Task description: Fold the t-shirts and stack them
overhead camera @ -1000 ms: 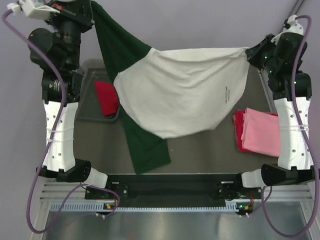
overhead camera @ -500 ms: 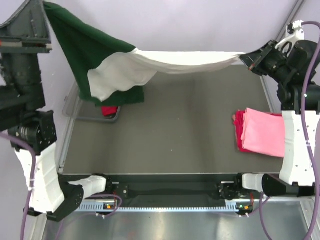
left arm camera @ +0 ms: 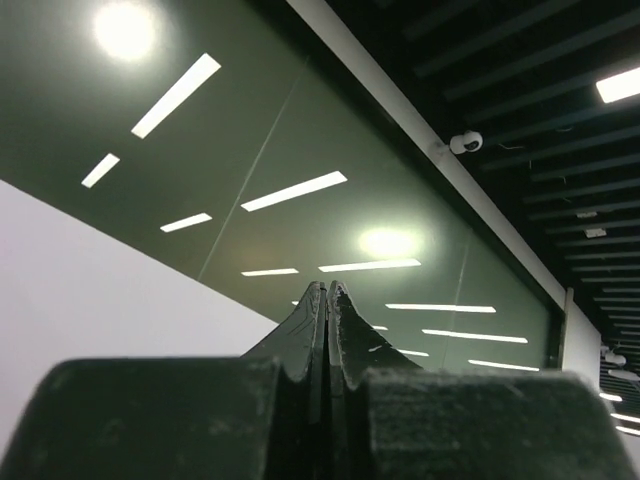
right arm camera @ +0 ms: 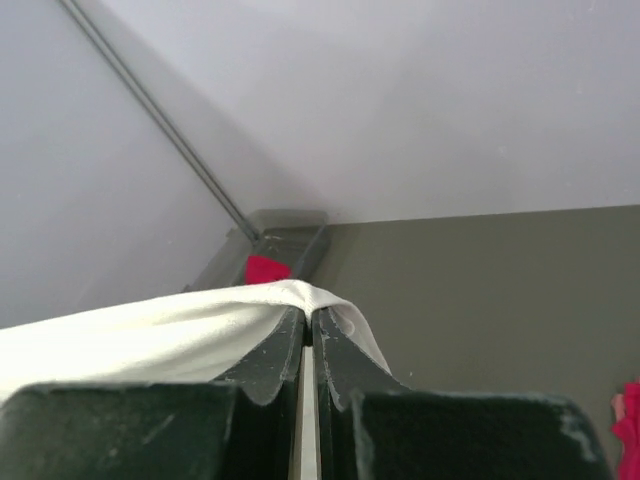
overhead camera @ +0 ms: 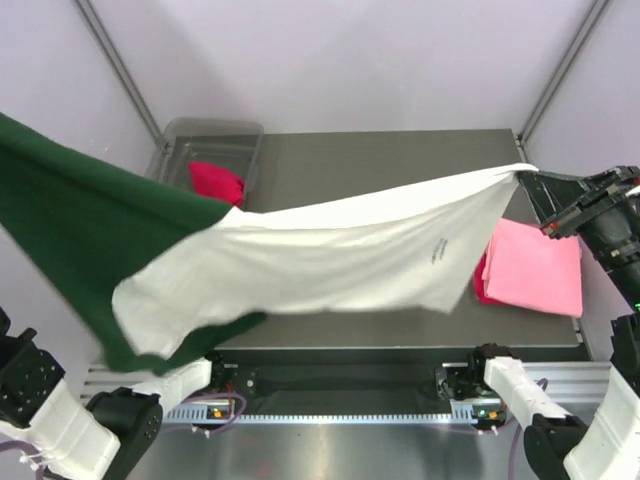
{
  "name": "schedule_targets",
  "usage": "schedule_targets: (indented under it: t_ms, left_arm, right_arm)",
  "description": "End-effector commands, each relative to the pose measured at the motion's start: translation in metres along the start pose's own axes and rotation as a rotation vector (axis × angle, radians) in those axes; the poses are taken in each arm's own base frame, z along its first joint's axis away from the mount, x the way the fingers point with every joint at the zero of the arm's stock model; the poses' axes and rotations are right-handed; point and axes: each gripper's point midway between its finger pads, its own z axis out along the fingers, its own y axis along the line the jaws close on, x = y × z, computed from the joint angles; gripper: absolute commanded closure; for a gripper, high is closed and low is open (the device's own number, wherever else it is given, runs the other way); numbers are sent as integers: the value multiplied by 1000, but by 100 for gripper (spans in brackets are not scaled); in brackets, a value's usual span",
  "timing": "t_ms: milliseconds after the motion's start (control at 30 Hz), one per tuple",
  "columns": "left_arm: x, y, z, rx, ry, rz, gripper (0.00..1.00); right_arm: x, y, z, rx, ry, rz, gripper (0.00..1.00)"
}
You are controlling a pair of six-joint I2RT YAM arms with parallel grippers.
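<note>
The white t-shirt with dark green sleeves (overhead camera: 320, 260) hangs stretched in the air above the table's near half. Its green part (overhead camera: 70, 220) runs off the left edge. My right gripper (overhead camera: 533, 186) is shut on a white edge of it (right arm camera: 285, 296), the cloth draped over the fingertips (right arm camera: 340, 345). My left gripper (left arm camera: 327, 292) points up at the ceiling with its jaws shut and a thin dark layer between them; it is out of the top view, where the shirt's green end leads. A folded pink t-shirt (overhead camera: 535, 268) lies on a red one (overhead camera: 481, 283) at the right.
A clear grey bin (overhead camera: 232, 128) stands at the far left of the dark table (overhead camera: 380, 160) with a crumpled red t-shirt (overhead camera: 215, 180) inside it. The arm bases sit at the table's near edge.
Both arms swung the held shirt from the far side toward the near edge. The left gripper has left the top view to the left. The shirt now spreads flatter and higher across the table's front.
</note>
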Motion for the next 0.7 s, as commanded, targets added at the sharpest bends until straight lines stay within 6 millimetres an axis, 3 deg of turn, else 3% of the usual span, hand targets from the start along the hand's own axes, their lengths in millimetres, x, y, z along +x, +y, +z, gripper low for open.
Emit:
schedule_targets:
  t_ms: [0, 100, 133, 267, 400, 433, 467, 500, 567, 633, 667]
  left_arm:
    - [62, 58, 17, -136, 92, 29, 100]
    - [109, 92, 17, -186, 171, 43, 100]
    - [137, 114, 13, -219, 218, 50, 100]
    - [217, 175, -3, -311, 358, 59, 100]
    - [249, 208, -1, -360, 366, 72, 100]
    - [232, 194, 17, -331, 314, 72, 100]
    - [245, 206, 26, -345, 327, 92, 100]
    - [211, 175, 49, -287, 262, 83, 100]
    - [207, 160, 65, -215, 238, 56, 100]
    - [179, 132, 79, -128, 144, 21, 100]
    - [176, 129, 81, -115, 126, 3, 100]
  right_arm:
    - [17, -37, 30, 121, 83, 32, 100]
    - [30, -62, 54, 175, 121, 33, 100]
    - [34, -70, 61, 188, 130, 35, 100]
    - [68, -114, 106, 253, 231, 39, 100]
    - [76, -134, 139, 264, 271, 57, 100]
    - [71, -134, 145, 261, 261, 65, 100]
    - [59, -132, 156, 252, 240, 73, 100]
    - [52, -131, 161, 249, 234, 76, 100]
    - [29, -134, 167, 265, 195, 90, 100]
    - [-3, -138, 173, 268, 123, 96, 100]
    - [-12, -139, 175, 263, 98, 124, 100]
